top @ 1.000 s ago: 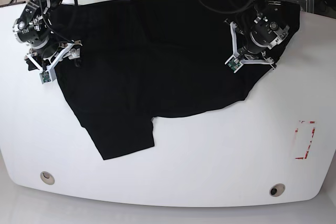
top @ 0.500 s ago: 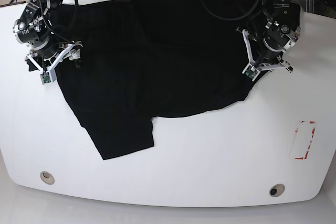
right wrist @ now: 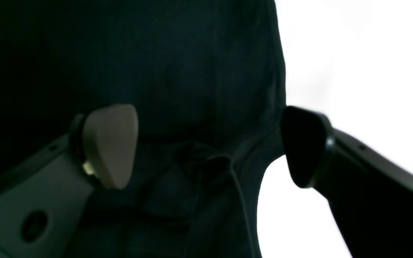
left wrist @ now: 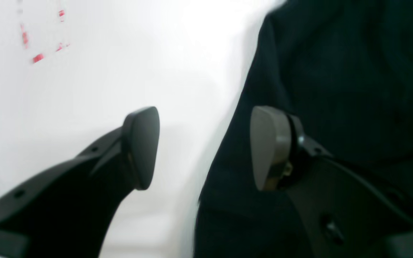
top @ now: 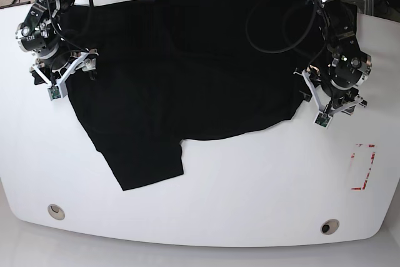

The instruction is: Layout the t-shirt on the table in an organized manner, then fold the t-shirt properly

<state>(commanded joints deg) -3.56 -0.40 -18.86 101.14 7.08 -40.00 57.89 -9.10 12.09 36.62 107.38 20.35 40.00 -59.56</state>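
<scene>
The black t-shirt [top: 187, 73] lies spread over the far half of the white table [top: 250, 186], with one sleeve reaching toward the front left. My left gripper [top: 333, 105] hovers at the shirt's right edge. In the left wrist view this gripper [left wrist: 205, 148] is open, one finger over the t-shirt [left wrist: 335, 71] and the other over bare table [left wrist: 138, 71]. My right gripper [top: 65, 74] is at the shirt's left edge. The right wrist view shows that gripper [right wrist: 206, 145] open over a rumpled fold of the t-shirt [right wrist: 192, 71], holding nothing.
A red tape rectangle [top: 364, 167] marks the table at the right, also seen in the left wrist view as red tape [left wrist: 38, 57]. Two grey grommet holes [top: 56, 211] [top: 329, 226] sit near the front edge. Cables and equipment crowd the space behind the table.
My left gripper has moved right and toward the front, from above the shirt's upper right part to its right edge. The right arm and the shirt have stayed put.
</scene>
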